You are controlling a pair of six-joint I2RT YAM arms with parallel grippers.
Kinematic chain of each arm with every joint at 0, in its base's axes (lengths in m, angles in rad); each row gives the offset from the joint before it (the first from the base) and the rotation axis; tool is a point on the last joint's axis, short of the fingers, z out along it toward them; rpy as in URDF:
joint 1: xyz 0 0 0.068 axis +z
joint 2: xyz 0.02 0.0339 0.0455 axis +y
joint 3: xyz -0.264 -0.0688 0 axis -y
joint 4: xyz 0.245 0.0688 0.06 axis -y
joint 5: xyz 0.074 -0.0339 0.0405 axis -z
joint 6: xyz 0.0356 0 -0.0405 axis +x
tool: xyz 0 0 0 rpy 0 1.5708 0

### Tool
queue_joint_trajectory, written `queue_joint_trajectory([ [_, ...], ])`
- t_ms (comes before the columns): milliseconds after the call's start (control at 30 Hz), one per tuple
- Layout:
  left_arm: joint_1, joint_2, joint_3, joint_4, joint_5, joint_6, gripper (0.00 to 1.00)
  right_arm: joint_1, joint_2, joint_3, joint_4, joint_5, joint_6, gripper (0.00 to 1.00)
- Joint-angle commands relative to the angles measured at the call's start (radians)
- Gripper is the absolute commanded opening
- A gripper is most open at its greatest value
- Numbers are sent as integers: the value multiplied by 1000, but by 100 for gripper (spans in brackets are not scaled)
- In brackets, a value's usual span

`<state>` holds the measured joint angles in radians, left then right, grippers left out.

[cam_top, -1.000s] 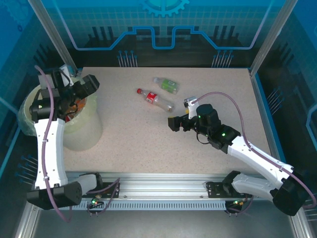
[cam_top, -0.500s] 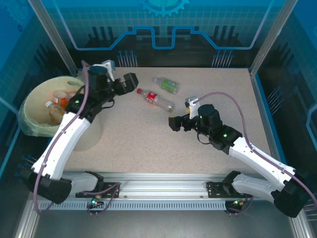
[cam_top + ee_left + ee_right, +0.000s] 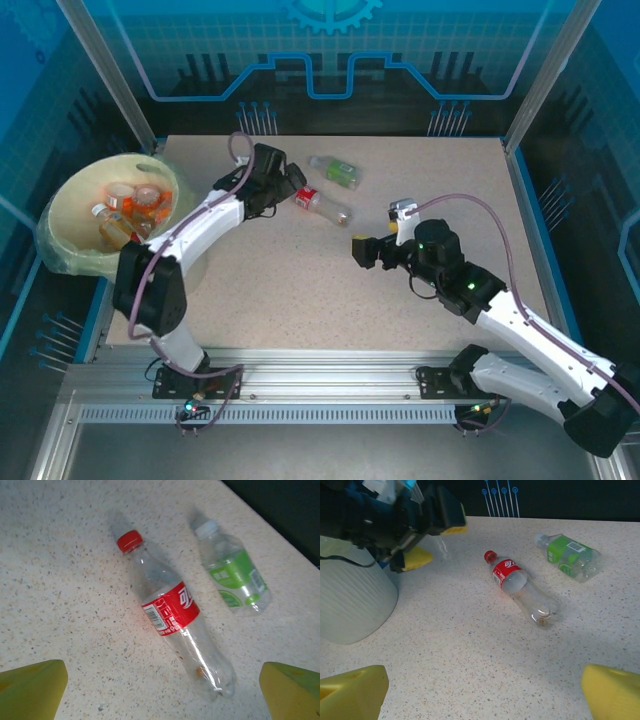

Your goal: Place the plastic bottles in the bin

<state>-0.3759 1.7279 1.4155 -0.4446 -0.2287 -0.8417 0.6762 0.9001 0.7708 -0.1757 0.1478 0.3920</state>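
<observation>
Plastic bottles (image 3: 125,208) with orange and red labels lie heaped inside the bin (image 3: 78,183) at the left edge of the overhead view. To its right, in the upper centre, the left gripper (image 3: 288,180) hangs with jaws spread and empty, just beside the red cap of a red-labelled bottle (image 3: 322,204) lying flat on the speckled table (image 3: 280,290). A green-labelled bottle (image 3: 337,171) lies near it, slightly higher, not touching. Right of centre, the right gripper (image 3: 362,250) is likewise spread wide and holds nothing, its yellow fingers (image 3: 352,687) sitting in the lower corners of its wrist view.
</observation>
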Motion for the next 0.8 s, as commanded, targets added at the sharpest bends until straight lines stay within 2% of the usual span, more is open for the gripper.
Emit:
queue_joint_trajectory([
  [0,-8,98,131,-105,-28,-98,99,13,-25,-16,-19,32,15,100],
  [133,-7,234,275,-212,-27,-118,99,13,-27,-13,-31,36,14,100],
  [333,-7,363,386,-240,-58,-153,99,13,-33,-4,-52,36,13,100],
  [633,-29,552,554,-278,33,-176,99,14,-68,-15,-75,53,22,100],
  [767,-38,601,583,-295,34,-171,99,14,-85,-16,-90,66,16,100],
])
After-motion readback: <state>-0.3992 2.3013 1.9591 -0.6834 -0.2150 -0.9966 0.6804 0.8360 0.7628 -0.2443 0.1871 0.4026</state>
